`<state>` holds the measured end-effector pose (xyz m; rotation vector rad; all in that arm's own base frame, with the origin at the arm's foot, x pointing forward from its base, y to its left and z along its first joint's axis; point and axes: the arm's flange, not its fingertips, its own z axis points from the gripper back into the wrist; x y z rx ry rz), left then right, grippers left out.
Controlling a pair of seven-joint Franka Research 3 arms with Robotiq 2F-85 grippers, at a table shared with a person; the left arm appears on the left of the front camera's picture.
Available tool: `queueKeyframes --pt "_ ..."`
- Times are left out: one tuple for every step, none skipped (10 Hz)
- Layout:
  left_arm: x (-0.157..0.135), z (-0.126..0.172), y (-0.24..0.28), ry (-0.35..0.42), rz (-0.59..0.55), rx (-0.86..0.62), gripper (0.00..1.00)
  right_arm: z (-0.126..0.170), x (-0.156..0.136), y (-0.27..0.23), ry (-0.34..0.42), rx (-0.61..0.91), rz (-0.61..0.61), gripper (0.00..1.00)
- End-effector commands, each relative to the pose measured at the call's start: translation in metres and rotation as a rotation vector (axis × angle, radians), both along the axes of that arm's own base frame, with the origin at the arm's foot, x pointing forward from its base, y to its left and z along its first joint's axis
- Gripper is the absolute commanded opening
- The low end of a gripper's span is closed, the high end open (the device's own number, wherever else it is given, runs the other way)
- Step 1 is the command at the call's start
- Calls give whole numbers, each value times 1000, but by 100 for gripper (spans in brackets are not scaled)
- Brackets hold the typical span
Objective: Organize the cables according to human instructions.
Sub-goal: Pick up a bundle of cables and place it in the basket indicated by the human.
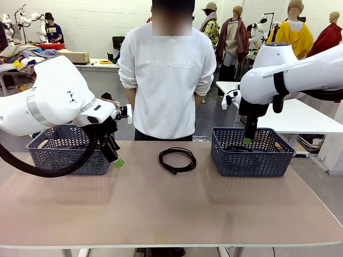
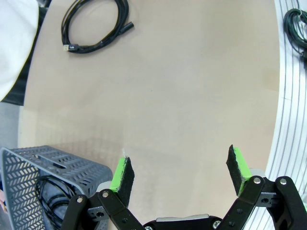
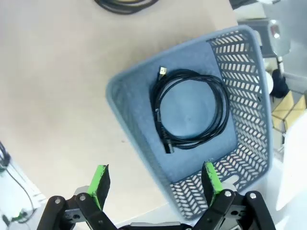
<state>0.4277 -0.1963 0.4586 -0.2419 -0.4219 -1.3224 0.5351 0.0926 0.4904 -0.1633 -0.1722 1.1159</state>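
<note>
One coiled black cable lies on the table's far middle, between two baskets; it also appears as a coil in the left wrist view and as a coil edge in the right wrist view. A second cable lies coiled in the right basket, and another cable sits in the left basket. My left gripper hangs open beside the left basket's right end, its jaws empty. Open and empty too, my right gripper hovers over the right basket. The human stands behind the table, hands behind the back.
The grey left basket and the blue-grey right basket stand at the far side of the tan table. The near half of the tabletop is bare. A dark cord lies beyond the table's metal edge.
</note>
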Motion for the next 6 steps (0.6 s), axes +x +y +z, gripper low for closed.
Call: queueKeyframes --pt "-1 1 1 -6 2 4 100 4 -31 13 -57 54 -116 100" --pt "-1 1 1 -6 2 4 100 6 -43 20 -77 102 -134 100" --pt "-1 1 1 -6 2 4 100 9 -58 26 -84 174 -133 100" --pt "-1 1 1 -6 2 4 100 10 -70 29 -106 216 -147 100" --pt "-1 1 1 -6 2 4 100 9 -80 33 -119 251 -147 100" --pt "-1 1 1 -6 2 4 100 5 -88 33 -122 296 -144 100"
